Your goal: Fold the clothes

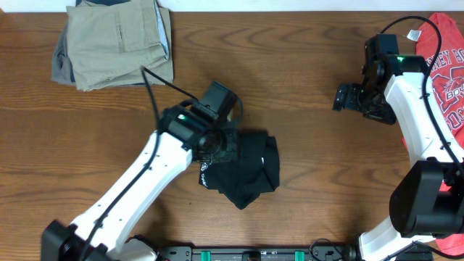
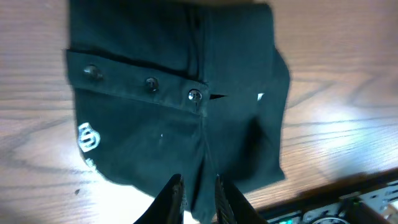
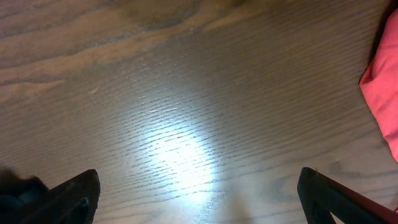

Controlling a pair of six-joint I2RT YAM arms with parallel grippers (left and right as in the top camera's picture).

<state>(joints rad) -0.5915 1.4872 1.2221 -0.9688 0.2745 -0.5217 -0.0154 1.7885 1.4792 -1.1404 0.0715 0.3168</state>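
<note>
Black shirt (image 1: 250, 170) bunched in a rough fold just 6 o'clock of table (image 1: 304, 43) centre. In the left wrist view it shows a white round logo (image 2: 87, 138) at 8 o'clock, a small white label (image 2: 260, 96) at 3 o'clock and three snaps (image 2: 151, 84) across; no writing legible. Grip: left fingers (image 2: 177, 198) nearly together, empty above the black fabric; right fingers (image 3: 74, 196) wide apart over bare wood near the red shirt (image 1: 451, 87), whose white lettering is cropped.

we see a slim white-shelled left arm (image 1: 138, 181) and matching right arm (image 1: 412, 116), black joints (image 1: 424, 206), thin black cables (image 1: 168, 83), small green lights (image 1: 182, 116).
</note>
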